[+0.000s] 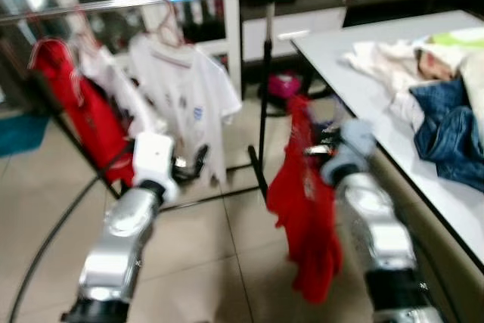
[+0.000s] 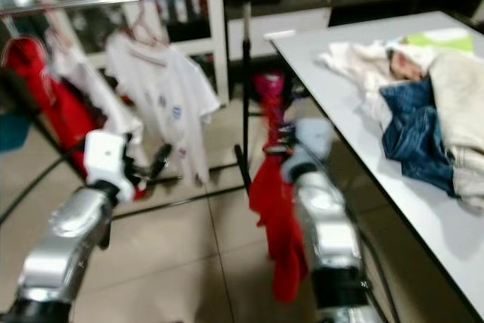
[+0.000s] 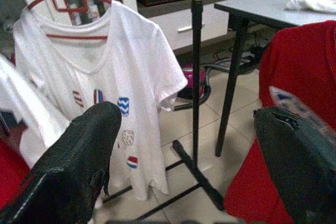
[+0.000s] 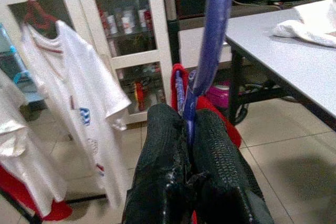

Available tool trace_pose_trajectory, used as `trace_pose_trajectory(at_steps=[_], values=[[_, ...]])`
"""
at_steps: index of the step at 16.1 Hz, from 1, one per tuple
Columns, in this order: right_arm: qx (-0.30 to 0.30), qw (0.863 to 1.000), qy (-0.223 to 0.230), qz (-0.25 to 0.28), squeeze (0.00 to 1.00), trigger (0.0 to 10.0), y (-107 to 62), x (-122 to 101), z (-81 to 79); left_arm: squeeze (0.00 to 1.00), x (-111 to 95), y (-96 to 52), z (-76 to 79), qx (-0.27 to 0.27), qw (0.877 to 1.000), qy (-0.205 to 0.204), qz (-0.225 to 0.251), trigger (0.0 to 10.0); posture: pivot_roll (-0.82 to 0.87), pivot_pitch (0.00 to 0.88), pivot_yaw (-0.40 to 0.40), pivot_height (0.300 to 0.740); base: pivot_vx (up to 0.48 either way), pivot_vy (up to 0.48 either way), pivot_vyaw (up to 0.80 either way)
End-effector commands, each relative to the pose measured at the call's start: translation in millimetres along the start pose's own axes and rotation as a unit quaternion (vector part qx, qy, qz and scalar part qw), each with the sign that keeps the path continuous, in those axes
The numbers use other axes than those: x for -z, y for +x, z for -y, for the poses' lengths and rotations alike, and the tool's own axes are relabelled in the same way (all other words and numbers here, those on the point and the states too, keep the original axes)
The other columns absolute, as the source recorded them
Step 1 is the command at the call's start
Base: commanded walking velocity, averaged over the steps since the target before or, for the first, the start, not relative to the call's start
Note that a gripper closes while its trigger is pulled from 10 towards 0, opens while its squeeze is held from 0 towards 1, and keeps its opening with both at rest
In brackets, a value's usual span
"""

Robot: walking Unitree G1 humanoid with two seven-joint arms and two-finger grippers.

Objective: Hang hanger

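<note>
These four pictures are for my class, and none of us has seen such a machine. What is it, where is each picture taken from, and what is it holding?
It is a walking humanoid robot with two silver arms. The two wide pictures come from cameras in its head, looking down. The other two come from cameras on its wrists, looking along the black fingers. The right gripper is shut on a blue hanger carrying a red garment. The left gripper is open and holds nothing. Ahead stands a clothes rail with a white T-shirt and a red shirt hanging on it. On the robot's right, a white table bears a heap of clothes.
</note>
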State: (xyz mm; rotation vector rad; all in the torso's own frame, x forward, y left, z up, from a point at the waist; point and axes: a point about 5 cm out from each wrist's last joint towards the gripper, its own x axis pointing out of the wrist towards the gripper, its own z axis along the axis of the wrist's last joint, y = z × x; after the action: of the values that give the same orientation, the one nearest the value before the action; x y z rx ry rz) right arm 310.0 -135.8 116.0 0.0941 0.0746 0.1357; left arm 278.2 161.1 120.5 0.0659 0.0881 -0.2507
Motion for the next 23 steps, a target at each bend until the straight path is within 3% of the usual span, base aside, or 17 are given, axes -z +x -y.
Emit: trace_pose_trajectory(at_steps=[1, 9, 11, 16, 21, 23], values=[[0.014, 1.000, -0.011, 0.018, 0.00, 10.0, 0.8, -8.6, 9.6, 0.00, -1.3, 1.3, 5.8, 0.010, 1.000, -0.005, 0.002, 10.0, -0.01, 0.030, 0.060, 0.740, 0.461, 0.000, 0.00], [-0.007, 0.999, -0.033, 0.021, 0.00, 10.0, 1.5, -9.5, 4.4, 0.00, -0.2, 0.3, 7.0, 0.013, 1.000, -0.006, 0.003, 10.0, -0.02, 0.011, 0.055, 0.740, 0.480, 0.000, 0.00], [-0.039, 0.998, -0.052, 0.020, 0.00, 10.0, 0.0, -9.5, -3.3, 0.00, -0.3, 0.3, 7.3, 0.014, 1.000, -0.005, 0.003, 10.0, -0.02, 0.010, 0.052, 0.740, 0.480, 0.000, 0.65], [-0.037, 0.997, -0.061, 0.023, 0.00, 10.0, 0.7, -10.1, -3.3, 0.00, 0.4, -0.7, 7.3, 0.013, 1.000, -0.004, 0.003, 10.0, -0.02, 0.010, 0.048, 0.740, 0.480, 0.000, 0.73], [-0.033, 0.993, -0.106, 0.040, 0.00, 10.0, 2.4, -17.8, 1.0, 0.00, 1.1, -2.2, 8.9, 0.020, 1.000, 0.009, 0.001, 10.0, -0.02, 0.010, 0.048, 0.740, 0.469, 0.000, 0.00], [-0.013, 0.985, -0.160, 0.064, 0.00, 10.0, 4.3, -27.6, 9.9, 0.00, 0.2, -2.9, 11.3, 0.032, 0.999, 0.019, 0.005, 10.0, -0.01, 0.010, 0.043, 0.740, 0.174, 0.000, 0.00]])
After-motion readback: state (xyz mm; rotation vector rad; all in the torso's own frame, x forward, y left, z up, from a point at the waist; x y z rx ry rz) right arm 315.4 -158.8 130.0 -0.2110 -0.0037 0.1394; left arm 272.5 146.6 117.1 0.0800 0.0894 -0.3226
